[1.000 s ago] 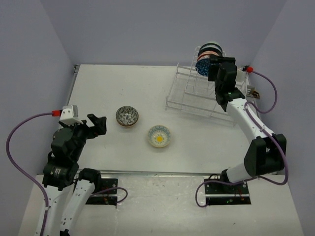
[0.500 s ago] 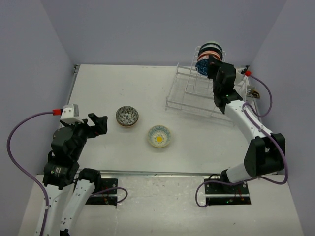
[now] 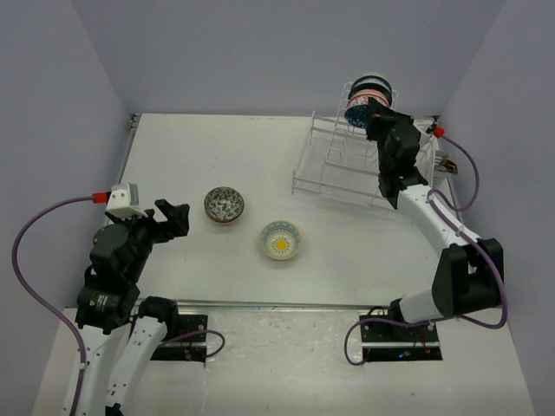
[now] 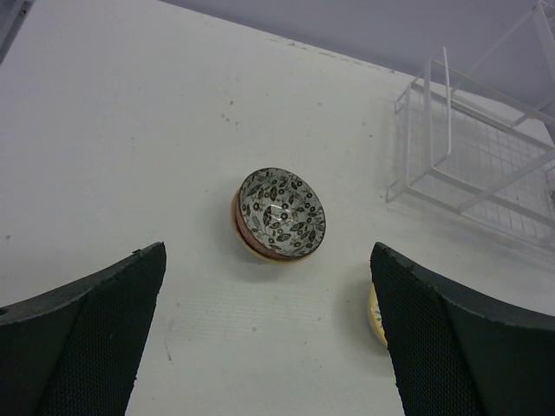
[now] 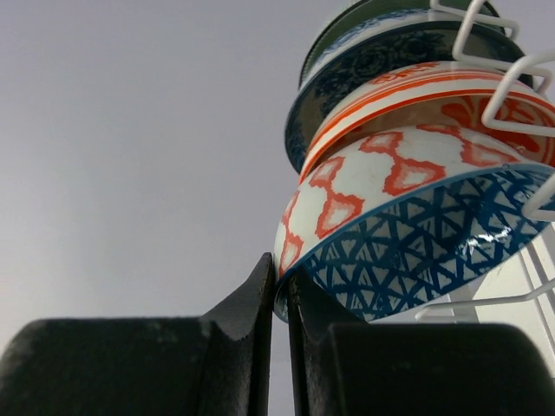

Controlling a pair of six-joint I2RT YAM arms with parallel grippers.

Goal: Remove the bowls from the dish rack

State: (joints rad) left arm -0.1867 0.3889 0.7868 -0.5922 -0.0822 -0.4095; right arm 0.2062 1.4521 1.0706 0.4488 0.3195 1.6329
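The dish rack (image 3: pixel 347 169) stands at the table's far right, with several bowls (image 3: pixel 364 94) on edge in its tall tier. My right gripper (image 3: pixel 375 117) is up at that stack. In the right wrist view it (image 5: pixel 280 286) is shut on the rim of the nearest bowl (image 5: pixel 416 251), which has blue triangles on one face and a red lattice on the other. An orange-striped bowl (image 5: pixel 416 91) and a dark blue bowl (image 5: pixel 347 87) stand behind it. My left gripper (image 3: pixel 173 218) hangs open over the table's left side, holding nothing (image 4: pixel 269 347).
A leaf-patterned bowl (image 3: pixel 224 205) (image 4: pixel 280 213) and a yellow-centred bowl (image 3: pixel 281 240) (image 4: pixel 376 316) sit upright mid-table. White rack wires (image 5: pixel 520 78) cross the held bowl's right side. The rack's low base (image 4: pixel 468 165) lies beyond the left gripper. Walls enclose the table.
My right gripper has moved up and in towards the stack and closed on the nearest bowl's rim. The left arm has not moved.
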